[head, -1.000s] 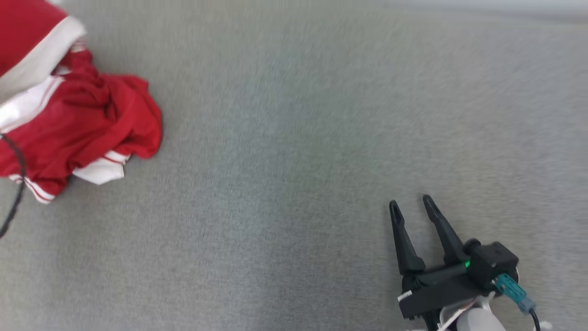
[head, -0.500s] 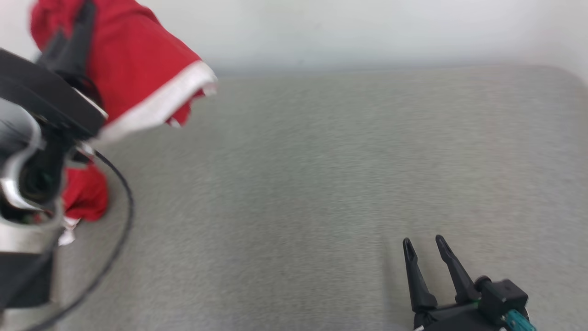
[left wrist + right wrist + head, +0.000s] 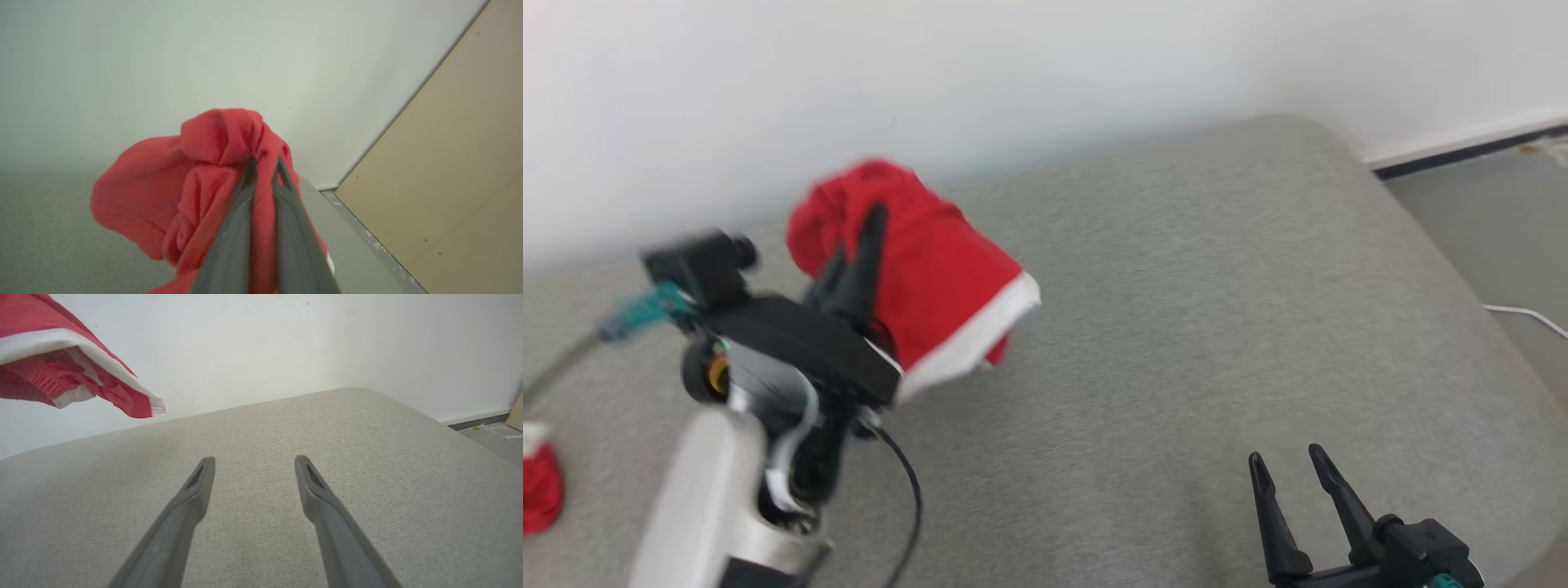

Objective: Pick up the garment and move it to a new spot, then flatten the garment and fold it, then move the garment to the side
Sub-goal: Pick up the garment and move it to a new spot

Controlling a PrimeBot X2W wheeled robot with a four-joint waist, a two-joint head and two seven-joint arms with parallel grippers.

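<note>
Head view puts the garment [image 3: 931, 261] at about 10 o'clock from the frame's middle, lifted off the grey cushion [image 3: 1192, 327] and bunched around your left jaws. Those jaws are pinched nearly together on the red cloth. One of their dark fingers [image 3: 859, 273] pokes up across it toward 12 o'clock, and the white-edged hem hangs out toward 4 o'clock of the grip.

Left wrist view gives you the grip close up. The two fingers [image 3: 233, 245] run almost touching, with a strip of red fabric caught between them. The rest of the garment [image 3: 163, 192] balloons out toward 9 o'clock, in front of a pale wall [image 3: 163, 61], with a tan board [image 3: 449, 163] at 3 o'clock.

A small red and white bit [image 3: 539, 490] sits at the 8 o'clock edge of the head view; it is separate from the held part.

Your right jaws are at 5 o'clock in the head view, fingers [image 3: 1274, 531] spread wide and holding nothing, well apart from the garment. Right wrist view shows those fingers [image 3: 192, 502] parted over the cushion [image 3: 367, 457], with the garment [image 3: 45, 363] hanging in the air at 10 o'clock. Bare floor [image 3: 1486, 220] shows past the cushion's edge at 2 o'clock in the head view.
</note>
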